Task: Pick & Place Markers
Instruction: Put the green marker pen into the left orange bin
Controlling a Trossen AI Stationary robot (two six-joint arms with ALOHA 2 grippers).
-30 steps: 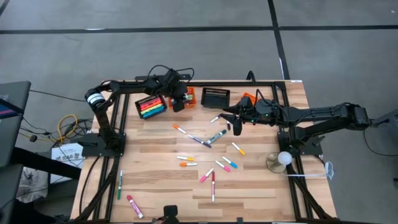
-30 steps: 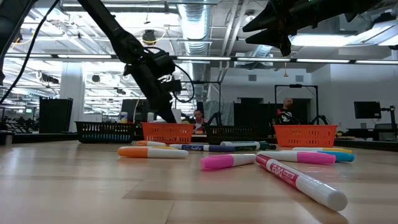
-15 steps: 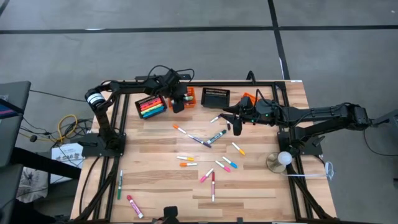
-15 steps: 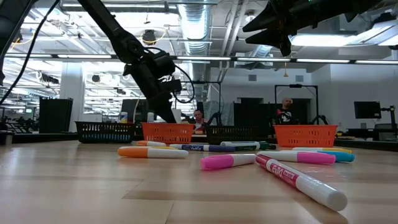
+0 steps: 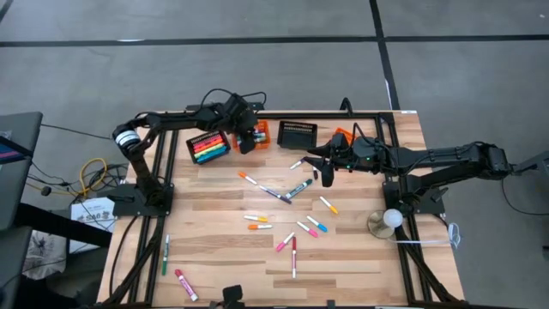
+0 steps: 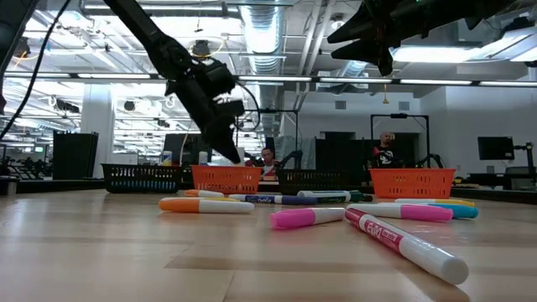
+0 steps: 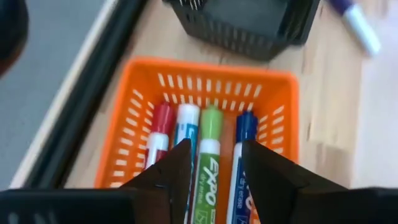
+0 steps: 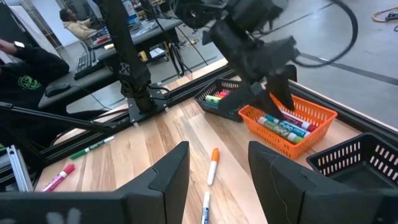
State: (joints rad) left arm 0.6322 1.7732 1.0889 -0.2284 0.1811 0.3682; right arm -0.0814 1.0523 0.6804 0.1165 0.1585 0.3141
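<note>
Directly below left claw [image 7: 214, 165]: green marker [image 7: 208, 158]

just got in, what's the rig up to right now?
It is sorting markers into baskets. The left gripper hangs open just above the orange basket, which holds red, blue and green-capped markers; nothing sits between its fingers. The right gripper hovers open and empty over the table, near the loose green marker. A black basket beside the orange one is already full of colours. Plenty of markers lie loose on the wood.
</note>
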